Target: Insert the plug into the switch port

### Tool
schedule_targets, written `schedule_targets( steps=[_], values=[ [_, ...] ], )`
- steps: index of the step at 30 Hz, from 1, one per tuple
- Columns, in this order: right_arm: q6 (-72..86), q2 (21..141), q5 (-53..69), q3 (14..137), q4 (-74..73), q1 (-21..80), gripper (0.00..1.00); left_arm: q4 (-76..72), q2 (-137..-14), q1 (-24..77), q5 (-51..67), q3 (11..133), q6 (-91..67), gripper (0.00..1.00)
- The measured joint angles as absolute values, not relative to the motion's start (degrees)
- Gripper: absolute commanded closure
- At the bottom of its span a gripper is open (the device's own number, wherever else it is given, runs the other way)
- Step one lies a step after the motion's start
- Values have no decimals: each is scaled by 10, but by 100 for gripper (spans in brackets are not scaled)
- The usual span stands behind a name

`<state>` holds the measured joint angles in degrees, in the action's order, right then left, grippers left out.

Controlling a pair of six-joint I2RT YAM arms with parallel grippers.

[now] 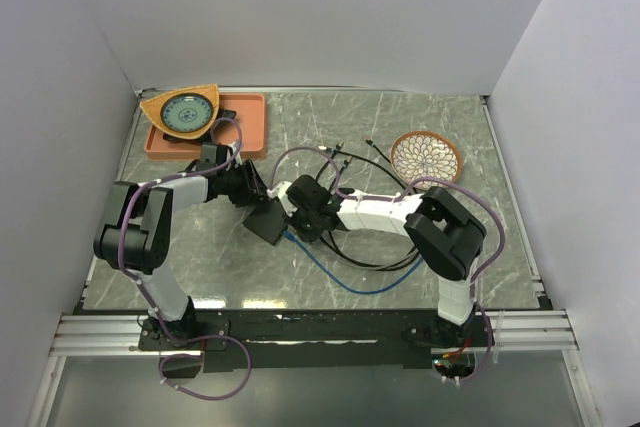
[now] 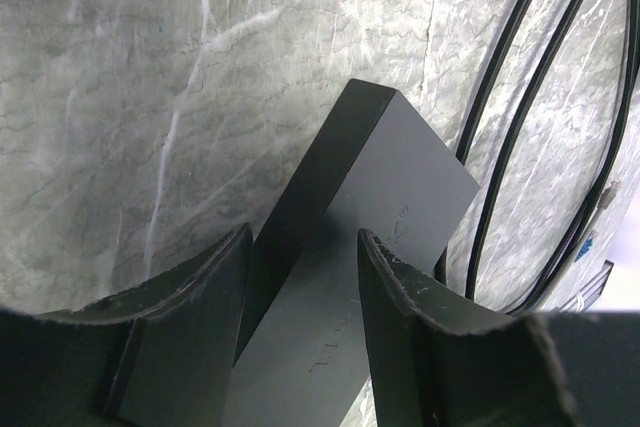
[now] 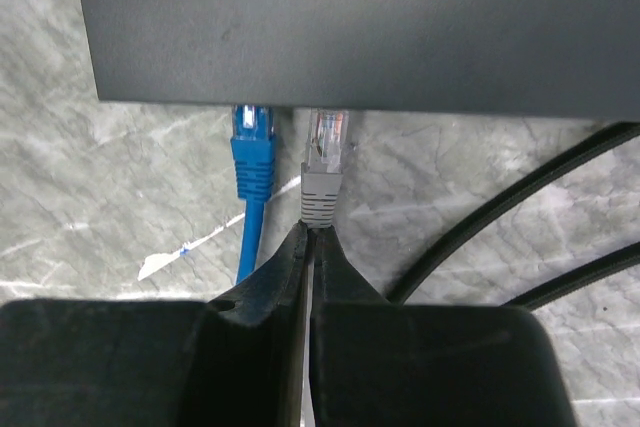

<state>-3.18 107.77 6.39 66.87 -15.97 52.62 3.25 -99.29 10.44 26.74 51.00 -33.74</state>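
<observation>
Grey-veined marble counter (image 1: 200, 267) carries a flat black box (image 1: 268, 222) near its middle, slightly toward the left edge. The left hand (image 2: 305, 257) straddles this box, and both fingers (image 2: 200, 287) are part open over it, not gripping it. The right hand (image 3: 310, 237) is pressed together, pinching the rear boot of the grey plug (image 3: 322, 162). The plug's clear tip meets the box's long edge, just beside a blue plug (image 3: 253, 147) seated at the same edge. The switch port itself is hidden under that edge, so whether the grey plug has entered cannot be told. Black cables (image 1: 370, 157) loop across the counter beyond the right hand. An orange tray (image 1: 250, 122) with a patterned bowl (image 1: 185, 112) sits at the far left corner. A patterned dish (image 1: 426, 156) lies toward the far right corner.
</observation>
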Motion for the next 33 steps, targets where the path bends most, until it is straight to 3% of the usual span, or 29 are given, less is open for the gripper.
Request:
schedule_targets(
  steps=[33],
  values=[
    [-3, 1079, 69, 667, -142, 514, 100, 24, -999, 105, 269, 510, -335, 50]
  ],
)
